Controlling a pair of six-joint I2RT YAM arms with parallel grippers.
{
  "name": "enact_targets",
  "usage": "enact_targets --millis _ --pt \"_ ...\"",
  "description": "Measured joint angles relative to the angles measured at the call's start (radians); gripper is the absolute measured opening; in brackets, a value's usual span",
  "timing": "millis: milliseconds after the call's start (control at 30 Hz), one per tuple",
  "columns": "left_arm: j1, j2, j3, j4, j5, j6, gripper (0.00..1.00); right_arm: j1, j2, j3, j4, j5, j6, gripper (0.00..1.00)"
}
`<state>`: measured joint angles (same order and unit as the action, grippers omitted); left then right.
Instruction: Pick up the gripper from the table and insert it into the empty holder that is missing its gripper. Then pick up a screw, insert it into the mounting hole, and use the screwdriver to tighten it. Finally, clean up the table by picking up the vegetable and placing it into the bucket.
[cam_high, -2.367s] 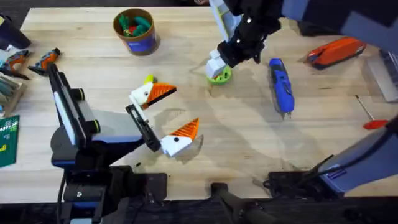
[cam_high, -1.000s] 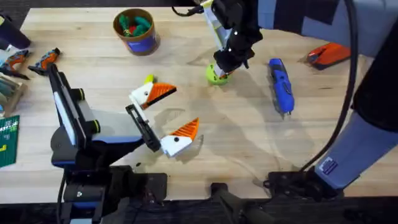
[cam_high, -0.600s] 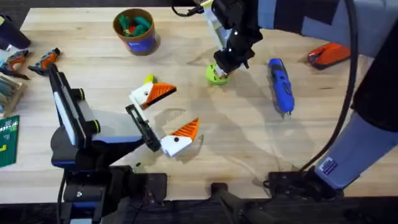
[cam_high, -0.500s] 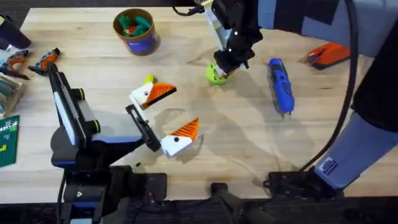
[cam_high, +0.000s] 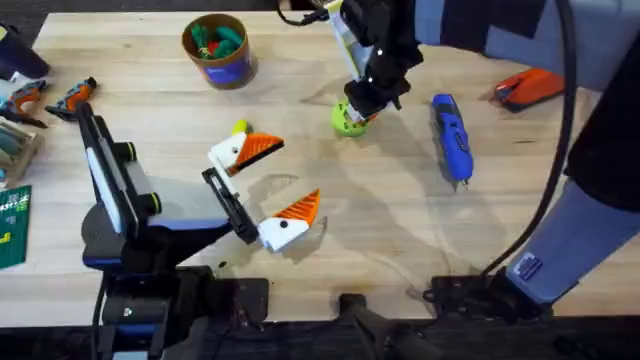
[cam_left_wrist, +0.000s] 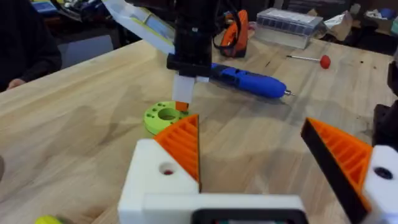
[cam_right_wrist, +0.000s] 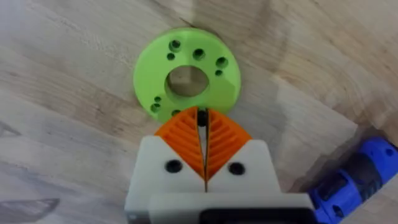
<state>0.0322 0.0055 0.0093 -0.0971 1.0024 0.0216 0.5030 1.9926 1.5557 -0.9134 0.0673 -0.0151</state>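
A: Which way for the screwdriver (cam_high: 450, 138)?

B: Lies flat on the counter (cam_high: 400, 240), just right of the green disc (cam_high: 349, 121). Long axis far to near, leaning slightly right toward the near end. Pale tip at the near end, butt at the far end.

A: And the look of it?

B: Blue, pen-shaped, with darker bands along the body. Touches neither arm.

A: Right gripper (cam_right_wrist: 201, 124)?

B: Hangs over the right rim of the green disc, reaching in from the far side. Fingers pressed together, orange ribbed pads face to face. A small dark speck at the very tips; cannot tell whether held or what it is.

A: Left gripper (cam_high: 268, 187)?

B: Sits near the middle of the counter, pointing right, well apart from the disc. Fingers spread wide, nothing between them. On each, an orange wedge (cam_left_wrist: 183, 146) seated against a white holder (cam_left_wrist: 152, 183), with a small round hole in the white face.

A: Vegetable (cam_high: 240, 128)?

B: Yellow-green, small, just beyond the far finger of the left gripper, on the counter.

A: Bucket (cam_high: 237, 68)?

B: Upright at the far left, blue sides, tan rim, green and red toys inside.
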Motion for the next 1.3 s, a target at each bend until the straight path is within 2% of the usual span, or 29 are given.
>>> enact_targets --millis 300,433,533,933,1300 --pt "0.000 0.000 0.000 0.000 0.000 0.000 0.986 0.000 -0.031 0.181 -0.198 0.000 0.000 0.006" --pt "0.000 0.000 0.000 0.000 0.000 0.000 0.986 0.009 -0.070 0.290 -0.266 0.000 0.000 0.006" --pt "0.000 0.000 0.000 0.000 0.000 0.000 0.986 0.032 -0.113 0.327 -0.283 0.001 0.000 0.006" --pt "0.000 0.000 0.000 0.000 0.000 0.000 0.986 0.200 -0.283 0.333 -0.298 0.000 -0.009 0.006" --pt "0.000 0.000 0.000 0.000 0.000 0.000 0.986 0.368 -0.313 0.334 -0.296 0.000 -0.057 0.006"
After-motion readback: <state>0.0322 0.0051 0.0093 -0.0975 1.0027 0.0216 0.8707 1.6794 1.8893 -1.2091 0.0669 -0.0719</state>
